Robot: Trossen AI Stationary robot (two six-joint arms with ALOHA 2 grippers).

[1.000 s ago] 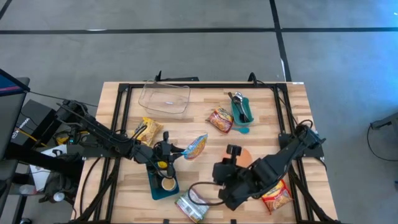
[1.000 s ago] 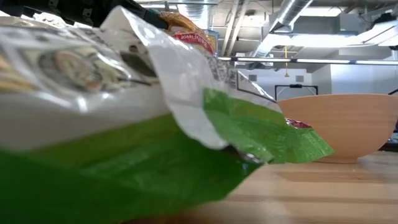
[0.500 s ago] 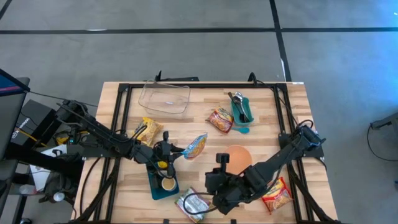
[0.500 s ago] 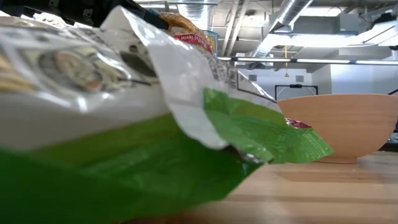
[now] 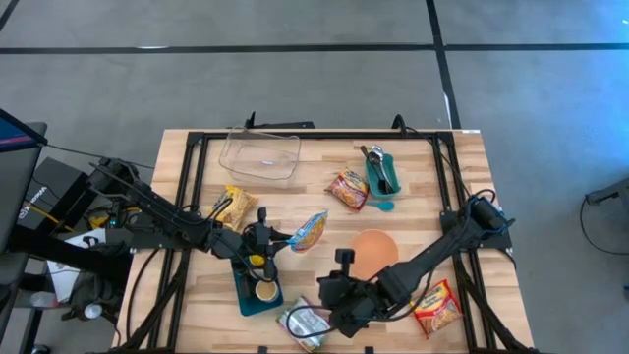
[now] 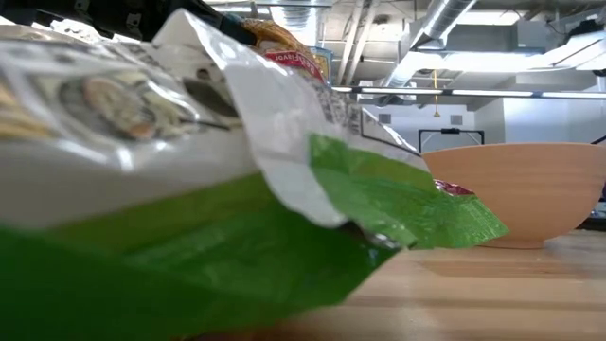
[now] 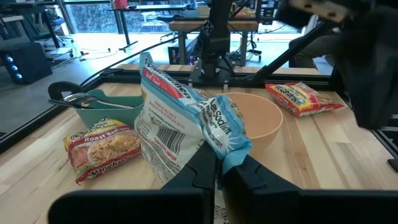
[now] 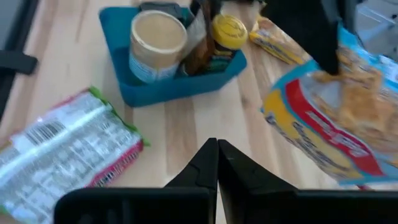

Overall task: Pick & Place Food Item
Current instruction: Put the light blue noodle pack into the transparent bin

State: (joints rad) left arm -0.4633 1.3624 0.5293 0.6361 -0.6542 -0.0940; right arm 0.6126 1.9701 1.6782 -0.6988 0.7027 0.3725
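Grey floor (image 5: pixel 295 79) crossed by dark lines around wooden tabletop (image 5: pixel 211 315). Exposed ducts (image 6: pixel 445 19), strip lights overhead. Beyond far edge: tables (image 7: pixel 205 25), bright windows (image 7: pixel 93 9).

The left arm reaches in from the table's left edge, its left gripper (image 5: pixel 267 236) pinched closed near the middle. The right arm stretches from the right edge toward the front edge, the right gripper (image 5: pixel 332 307) closed on nothing.
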